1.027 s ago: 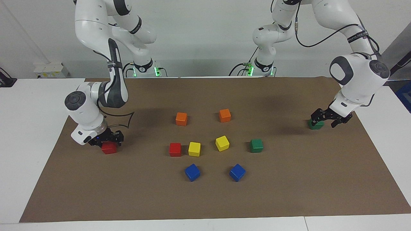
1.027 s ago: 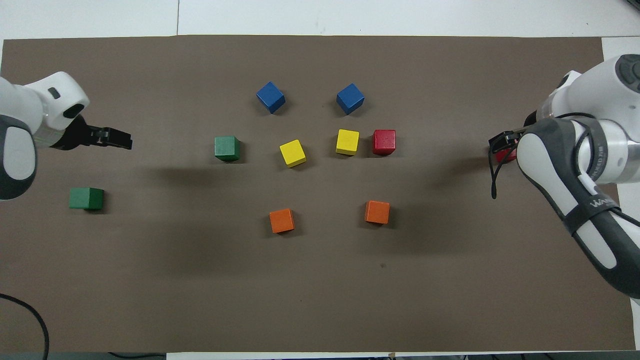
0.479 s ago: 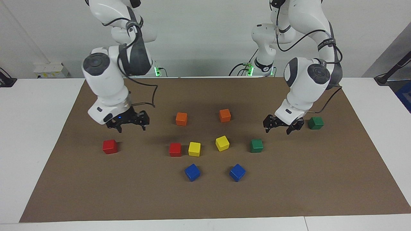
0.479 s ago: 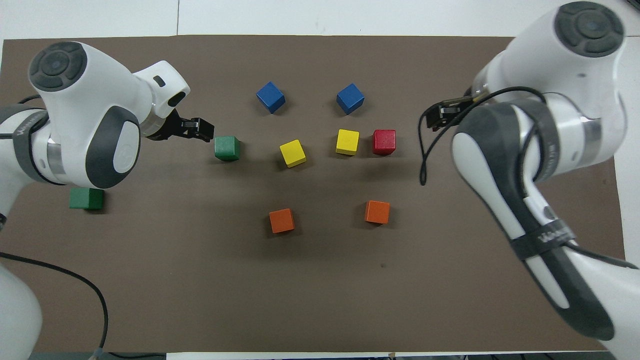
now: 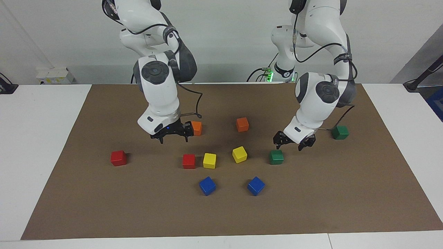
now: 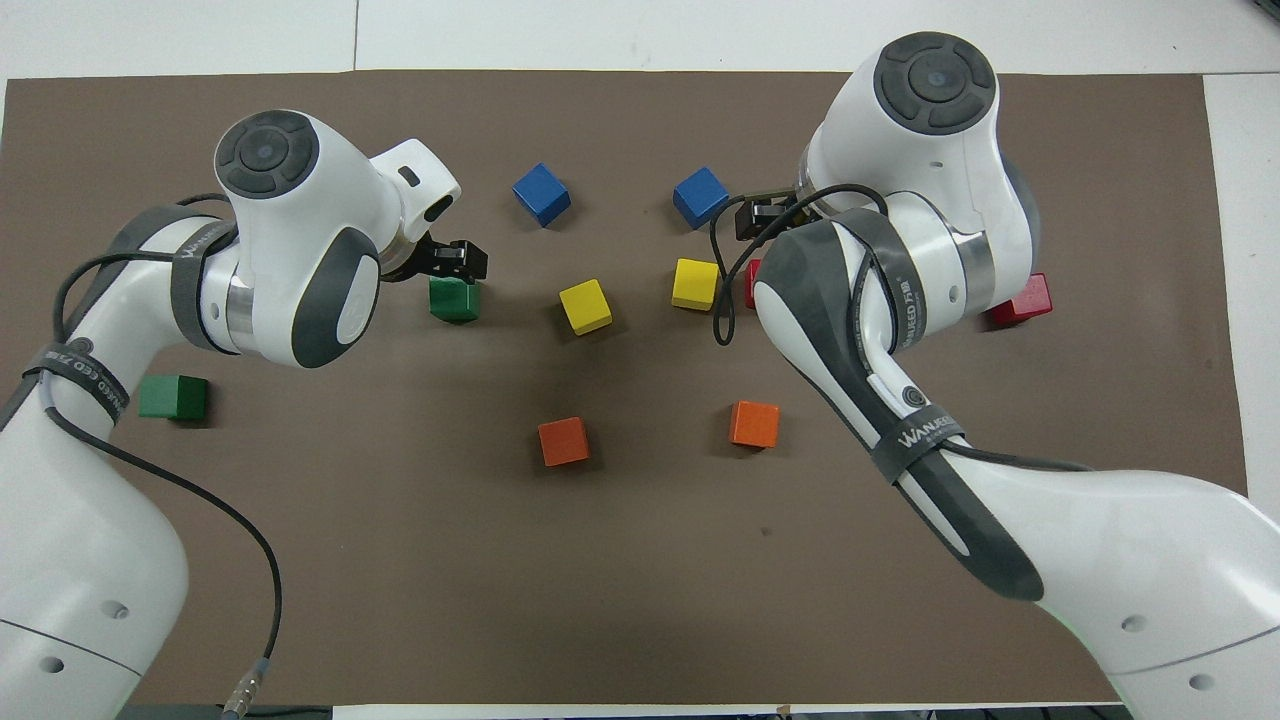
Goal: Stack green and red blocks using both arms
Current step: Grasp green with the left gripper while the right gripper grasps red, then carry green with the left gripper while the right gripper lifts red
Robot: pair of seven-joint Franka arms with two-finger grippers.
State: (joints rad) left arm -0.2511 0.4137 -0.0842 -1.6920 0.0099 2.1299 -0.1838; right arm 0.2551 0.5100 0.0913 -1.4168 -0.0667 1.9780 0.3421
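Note:
Two green blocks lie on the brown mat: one [image 5: 276, 156] [image 6: 455, 298] in the middle row, one [image 5: 340, 132] [image 6: 173, 396] toward the left arm's end. One red block [image 5: 189, 161] lies beside a yellow cube, mostly hidden by the right arm in the overhead view [image 6: 750, 285]. The other red block [image 5: 118, 158] [image 6: 1020, 300] lies toward the right arm's end. My left gripper [image 5: 294, 142] [image 6: 455, 262] is open and empty in the air, almost over the middle green block. My right gripper [image 5: 171, 135] [image 6: 755, 215] is open and empty, raised over the mat close to the middle red block.
Two orange cubes [image 5: 197, 128] [image 5: 242, 124] lie nearer to the robots than the middle row. Two yellow cubes [image 5: 209, 160] [image 5: 239, 154] lie between the middle red and green blocks. Two blue cubes [image 5: 207, 185] [image 5: 256, 185] lie farther out. White table [image 5: 34, 138] surrounds the mat.
Both grippers have left the outer red and green blocks on the mat, the right one rising and the left one sinking, and swung inward toward the middle blocks. No block has moved.

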